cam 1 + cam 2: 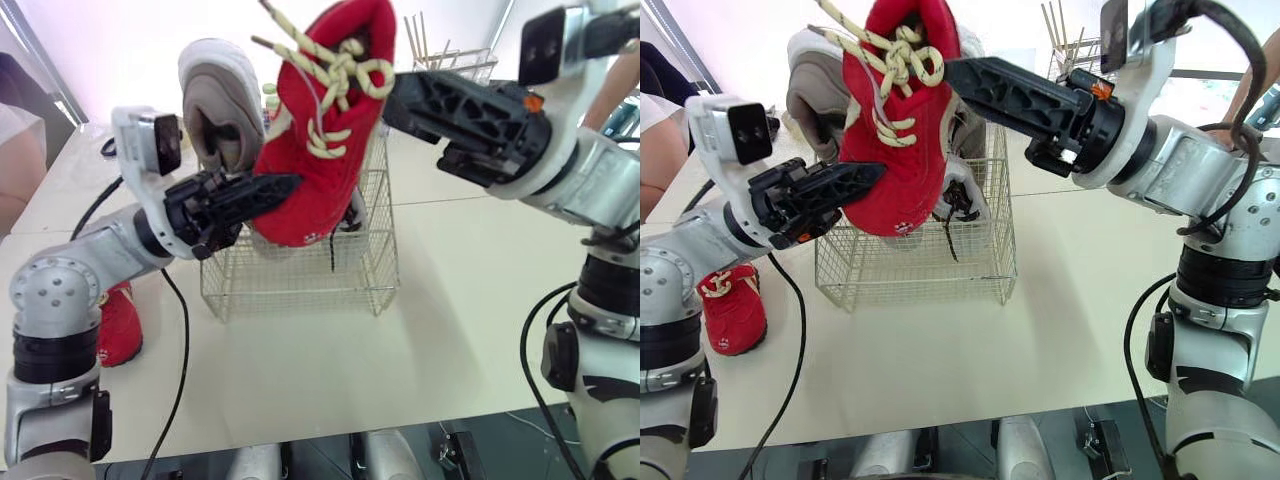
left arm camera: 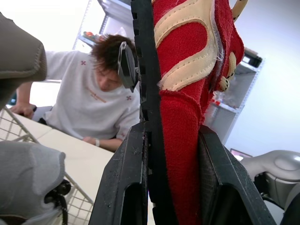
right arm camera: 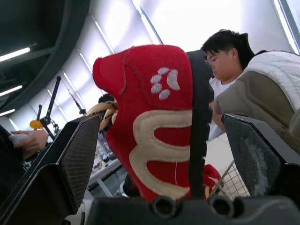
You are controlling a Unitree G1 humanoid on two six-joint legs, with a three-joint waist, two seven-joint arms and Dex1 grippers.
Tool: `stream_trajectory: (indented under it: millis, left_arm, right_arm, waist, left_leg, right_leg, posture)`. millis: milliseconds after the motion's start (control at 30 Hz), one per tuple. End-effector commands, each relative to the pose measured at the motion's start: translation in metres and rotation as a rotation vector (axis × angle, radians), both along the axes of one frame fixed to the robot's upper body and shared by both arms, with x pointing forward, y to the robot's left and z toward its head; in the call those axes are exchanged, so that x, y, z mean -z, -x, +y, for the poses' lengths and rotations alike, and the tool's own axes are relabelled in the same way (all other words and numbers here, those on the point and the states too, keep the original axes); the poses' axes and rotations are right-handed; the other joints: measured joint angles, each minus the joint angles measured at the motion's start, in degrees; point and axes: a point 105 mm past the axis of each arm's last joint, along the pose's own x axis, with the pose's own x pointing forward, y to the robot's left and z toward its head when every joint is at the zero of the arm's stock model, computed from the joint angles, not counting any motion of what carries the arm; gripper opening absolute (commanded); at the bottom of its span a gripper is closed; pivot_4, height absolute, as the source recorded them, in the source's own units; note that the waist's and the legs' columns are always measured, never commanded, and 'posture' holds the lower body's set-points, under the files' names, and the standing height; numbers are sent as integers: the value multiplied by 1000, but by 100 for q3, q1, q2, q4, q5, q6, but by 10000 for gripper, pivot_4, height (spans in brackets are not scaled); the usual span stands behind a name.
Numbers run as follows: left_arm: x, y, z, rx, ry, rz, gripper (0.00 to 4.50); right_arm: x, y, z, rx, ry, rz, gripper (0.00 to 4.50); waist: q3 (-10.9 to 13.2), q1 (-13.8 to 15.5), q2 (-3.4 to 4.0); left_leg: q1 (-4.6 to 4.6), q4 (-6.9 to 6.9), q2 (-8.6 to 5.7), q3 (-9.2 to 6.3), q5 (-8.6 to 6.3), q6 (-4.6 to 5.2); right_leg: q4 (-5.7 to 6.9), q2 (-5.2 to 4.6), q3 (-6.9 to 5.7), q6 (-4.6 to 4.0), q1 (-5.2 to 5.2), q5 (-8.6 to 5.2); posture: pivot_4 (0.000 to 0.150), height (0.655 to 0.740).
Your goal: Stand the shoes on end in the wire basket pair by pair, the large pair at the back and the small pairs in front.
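A red shoe [image 1: 320, 150] with cream laces hangs upright above the wire basket [image 1: 300, 280]. My left gripper [image 1: 275, 192] is shut on its lower side; in the left wrist view both fingers [image 2: 124, 187] press against the sole and the red fabric. My right gripper [image 1: 398, 92] stands open at the shoe's upper end, with a gap between each finger [image 3: 70, 159] and the shoe. A large grey shoe [image 1: 218, 100] stands on end at the basket's back left. A second red shoe [image 1: 730, 310] lies on the table left of the basket.
A pale shoe with dark laces [image 1: 960, 200] sits in the basket behind the red one. A wire rack with sticks [image 1: 450, 60] stands at the back right. A person [image 1: 20, 150] sits at the table's far left. A black cable [image 1: 180, 340] trails across the table.
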Motion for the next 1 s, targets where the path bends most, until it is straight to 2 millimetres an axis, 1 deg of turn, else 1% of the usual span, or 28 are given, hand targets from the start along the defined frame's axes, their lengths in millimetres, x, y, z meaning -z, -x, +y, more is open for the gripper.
stream_trajectory:
  millis: [33, 333, 367, 433, 533, 633, 667, 767, 833, 867, 933, 1000]
  left_arm:
    - [-1, 9, -6, 31, -14, -39, 11260]
    - [1, 12, -10, 48, -4, -25, 11260]
    - [1, 12, -10, 49, -1, -23, 11260]
    - [1, 11, -10, 48, 2, -20, 11260]
    - [2, 10, -10, 41, 1, -14, 11260]
    - [6, 5, -8, 10, -13, -5, 11260]
    - [9, 3, -7, -11, -31, -3, 11260]
    - [19, -10, -2, -119, -101, -8, 11260]
    - [23, -11, 4, -163, -156, -26, 17626]
    - [26, -14, 8, -217, -207, -49, 20990]
    - [30, -15, 18, -296, -306, -92, 30225]
    - [28, -2, 29, -305, -384, -124, 30225]
  right_arm:
    - [-10, 6, 0, -8, -45, -28, 44844]
    - [-6, 3, 2, 15, -23, -48, 44844]
    - [-7, 4, 2, 11, -24, -50, 42453]
    - [-6, 6, 3, -1, -24, -54, 36029]
    - [-7, 9, 3, -14, -28, -62, 21694]
    - [-10, 11, 3, -21, -32, -78, 8926]
    - [-12, 12, 2, -20, -34, -90, 6330]
    - [-20, 13, -1, 1, -41, -176, 6330]
    - [-29, 9, -11, 64, -61, -275, 6007]
    - [-34, 7, -17, 98, -69, -337, 6007]
    - [-32, 4, -25, 102, -7, -411, 6007]
    - [-23, 1, -30, 73, 102, -451, 6007]
  waist:
    - [0, 1, 0]
    - [0, 3, 0]
    - [0, 4, 0]
    - [0, 3, 0]
    - [0, 3, 0]
    - [0, 3, 0]
    - [0, 3, 0]
    - [0, 4, 0]
    - [1, -1, 1]
    - [1, 0, 1]
    - [1, 4, 1]
    - [1, -1, 1]
  left_leg:
    - [0, 0, 1, -1, 0, 0]
    - [0, 0, 1, -2, 0, 0]
    - [0, 0, 1, -2, 0, 0]
    - [-1, 0, 1, -2, 0, 0]
    - [-1, 0, 2, -3, 0, 1]
    - [-1, 0, 2, -3, 0, 1]
    - [-1, 0, 2, -4, 0, 1]
    - [-1, -1, 2, -3, 0, 1]
    - [-1, -1, 2, -3, -1, 1]
    - [-1, -2, 3, -2, -1, 2]
    - [-4, -3, 3, -3, -2, 4]
    - [-7, -5, 3, -2, -3, 6]
  right_leg:
    - [0, 0, 0, 0, 0, 0]
    - [-1, 1, 0, 0, 0, 0]
    - [-1, 1, 0, 0, 0, 0]
    - [-1, 0, 0, 0, 0, 0]
    - [-1, 1, -1, 0, 0, 0]
    - [-1, 1, -1, 0, 0, 0]
    - [-1, 1, -1, 0, 0, 0]
    - [-3, 2, -1, -1, 0, -1]
    - [-3, 4, -1, -2, 0, -1]
    - [-3, 5, 0, -1, -2, -1]
    - [-5, 7, -1, -1, -6, -1]
    - [-8, 6, -1, -1, -8, -2]
  posture:
    - [1500, 7400]
    - [1500, 7400]
    - [1500, 7400]
    - [1500, 7400]
    - [1500, 7400]
    - [1500, 7400]
    - [1500, 7400]
    - [1500, 7400]
    - [1500, 7400]
    - [1500, 7400]
    - [1500, 7400]
    - [1500, 7400]
